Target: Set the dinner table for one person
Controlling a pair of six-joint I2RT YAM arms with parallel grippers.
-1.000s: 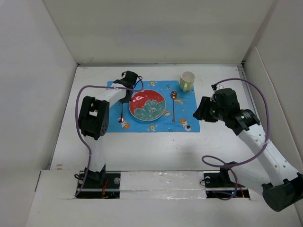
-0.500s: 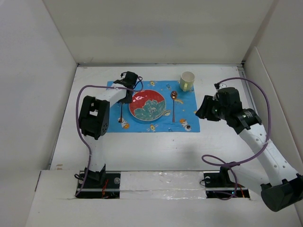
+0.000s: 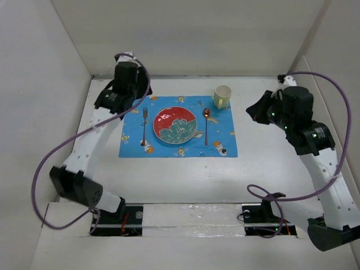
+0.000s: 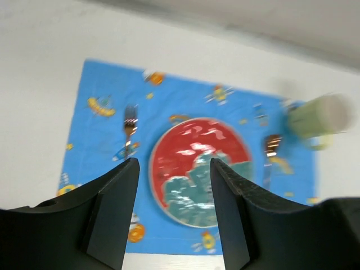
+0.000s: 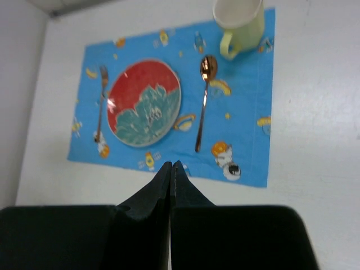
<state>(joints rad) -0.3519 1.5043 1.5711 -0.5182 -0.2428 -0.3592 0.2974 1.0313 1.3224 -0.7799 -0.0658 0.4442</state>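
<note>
**Setting laid out, arms pulled clear**

Since one second ago, lifted the left gripper (image 4: 174,166) away from the fork (image 3: 144,121) and up toward the far left corner; drew the right gripper (image 5: 171,165) back to the right as well, now well apart from the cloth. Left fingers (image 4: 115,197) spread apart with nothing between them; right fingers (image 5: 160,188) pressed together, grasping nothing.

On the counter (image 3: 185,174), near its middle, a blue cloth (image 3: 222,135) carrying the red and green plate (image 3: 175,125) in the centre, with the fork just left of it, a spoon (image 3: 206,125) just right of it, and a pale yellow mug (image 3: 223,96) at the far right corner of the cloth.

Judged from this, finished or very nearly: plate, fork, spoon and mug all placed in order. No knife or napkin anywhere in view, so cannot tell whether anything more belongs here. Probably left only to bring both arms to rest
</note>
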